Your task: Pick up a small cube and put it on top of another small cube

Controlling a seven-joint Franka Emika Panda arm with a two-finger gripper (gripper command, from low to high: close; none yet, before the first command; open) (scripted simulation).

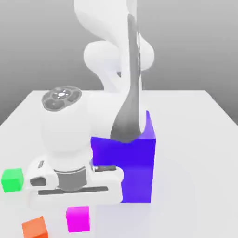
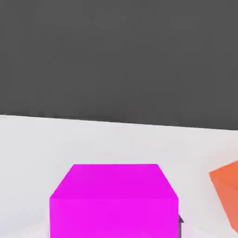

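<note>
jaws closed on magenta cube [image 1: 77,219], directly beneath hand | orange cube [image 1: 35,227] just beside jaws, green cube [image 1: 12,180] near | purple block [image 1: 132,167] close behind | bench [image 1: 195,153] open beyond block

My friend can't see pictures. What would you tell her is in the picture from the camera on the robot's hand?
A bright pink cube is held very close to the camera above a white table. The corner of an orange cube peeks in at one edge, apart from the pink one, and a dark grey background lies beyond the table.
</note>
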